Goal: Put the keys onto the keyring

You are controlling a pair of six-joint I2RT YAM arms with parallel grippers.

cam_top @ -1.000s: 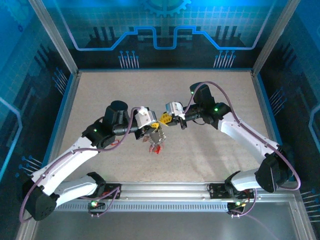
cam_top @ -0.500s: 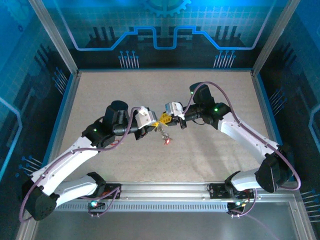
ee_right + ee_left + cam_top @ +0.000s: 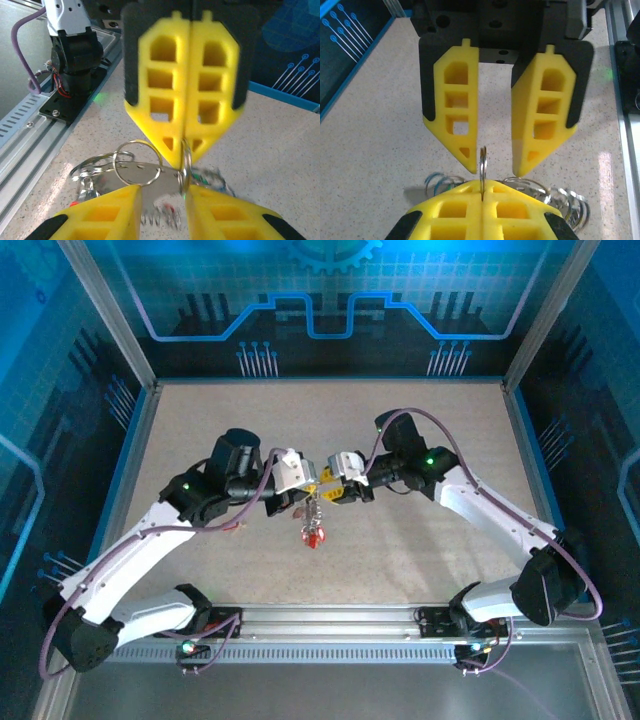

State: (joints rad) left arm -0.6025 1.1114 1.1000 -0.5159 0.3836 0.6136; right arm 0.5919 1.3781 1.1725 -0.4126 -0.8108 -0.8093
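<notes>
Fingers (image 3: 460,212) are reading as matt yellow plastic. Keyring (image 3: 483,161) and keys (image 3: 150,176) are glinting: polished silver metal. Table (image 3: 396,392) is looking matt, speckled, fine-grained. Tag (image 3: 313,536) is showing red plastic.

From my station I look down on a speckled beige tabletop (image 3: 420,420) closed in on three sides. The back wall is a glossy blue panel printed with circuit lines and a gear outline (image 3: 330,300). A dark blue side panel (image 3: 40,440) with the same line pattern stands on the left, and another like it on the right. A bare aluminium corner post (image 3: 107,315) slants up at each far corner. A silver metal rail (image 3: 330,618) runs along the near edge, with a dull grey metal sheet (image 3: 330,690) below it. The light is soft and bluish.
</notes>
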